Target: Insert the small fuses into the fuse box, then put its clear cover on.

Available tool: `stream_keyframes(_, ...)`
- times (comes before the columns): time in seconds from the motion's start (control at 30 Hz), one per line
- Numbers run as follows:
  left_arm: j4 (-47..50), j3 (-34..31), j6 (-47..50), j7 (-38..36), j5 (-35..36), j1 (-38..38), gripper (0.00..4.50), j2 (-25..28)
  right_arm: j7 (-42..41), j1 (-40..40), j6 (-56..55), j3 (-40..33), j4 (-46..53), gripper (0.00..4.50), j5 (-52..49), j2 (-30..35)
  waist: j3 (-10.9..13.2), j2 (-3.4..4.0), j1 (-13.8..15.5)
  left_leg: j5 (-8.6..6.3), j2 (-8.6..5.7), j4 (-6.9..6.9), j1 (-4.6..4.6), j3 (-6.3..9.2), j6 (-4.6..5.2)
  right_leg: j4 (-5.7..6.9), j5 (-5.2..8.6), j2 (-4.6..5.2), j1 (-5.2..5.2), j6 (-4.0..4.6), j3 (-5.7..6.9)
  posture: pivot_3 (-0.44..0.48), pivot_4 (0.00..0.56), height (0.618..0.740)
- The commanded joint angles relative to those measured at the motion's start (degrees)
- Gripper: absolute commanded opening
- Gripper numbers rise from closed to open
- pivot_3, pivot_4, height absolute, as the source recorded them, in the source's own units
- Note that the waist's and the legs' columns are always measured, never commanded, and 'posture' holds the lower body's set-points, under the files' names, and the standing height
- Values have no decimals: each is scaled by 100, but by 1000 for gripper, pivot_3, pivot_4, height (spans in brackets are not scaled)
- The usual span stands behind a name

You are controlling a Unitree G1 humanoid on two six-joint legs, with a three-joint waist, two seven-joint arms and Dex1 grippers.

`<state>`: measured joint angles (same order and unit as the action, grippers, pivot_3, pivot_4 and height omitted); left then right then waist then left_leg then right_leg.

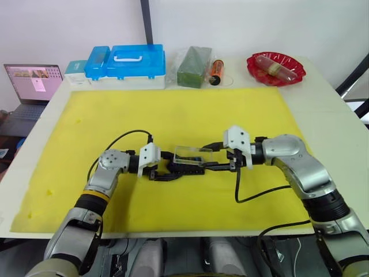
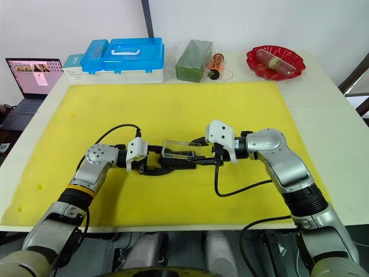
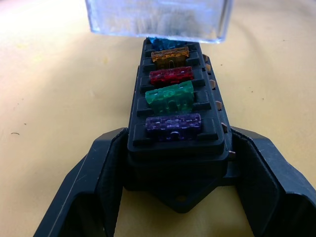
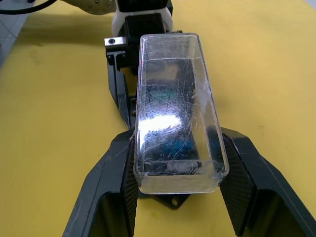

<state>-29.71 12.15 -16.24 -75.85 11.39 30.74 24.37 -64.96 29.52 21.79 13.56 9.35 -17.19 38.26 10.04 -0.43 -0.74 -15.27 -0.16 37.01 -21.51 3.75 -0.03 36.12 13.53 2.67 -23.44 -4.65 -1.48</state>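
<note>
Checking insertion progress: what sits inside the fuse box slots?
The fuse box holds purple, green, red and tan small fuses; a blue one beyond is mostly hidden by the clear cover.

Bright, even light; glare on the clear cover (image 4: 175,118), whose near edge blurs close up.

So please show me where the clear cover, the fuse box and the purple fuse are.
clear cover (image 4: 175,113), right wrist view, middle of its top face.
fuse box (image 3: 177,150), left wrist view, near end wall.
purple fuse (image 3: 173,124), left wrist view, its top.
</note>
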Motion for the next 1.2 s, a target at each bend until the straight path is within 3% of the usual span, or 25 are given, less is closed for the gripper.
stream_keyframes(0.03, -156, -12, -68, -160, -44, 137, 2743, 48, -47, 261, -97, 136, 33, 1890, 106, -132, 0, 0, -3, 0, 0, 0, 0, 0, 0, 0, 0, 0, 0, 0, 0, 0, 150, 740)
stream_keyframes(0.33, -285, -25, -139, -283, -58, 278, 2743, 2, -168, 601, -85, 379, -219, 1890, 278, -325, 0, 0, -4, 0, 0, -1, -1, 1, 0, 0, 0, 0, -1, 0, 2, 0, 150, 740)
stream_keyframes(1.2, -121, -48, -23, -160, -86, 244, 2743, 13, -230, 503, 231, 360, -593, 1890, 463, -311, 0, 0, -3, 0, -1, -1, -2, 3, 0, -1, 0, 0, -1, 0, 2, 0, 150, 740)
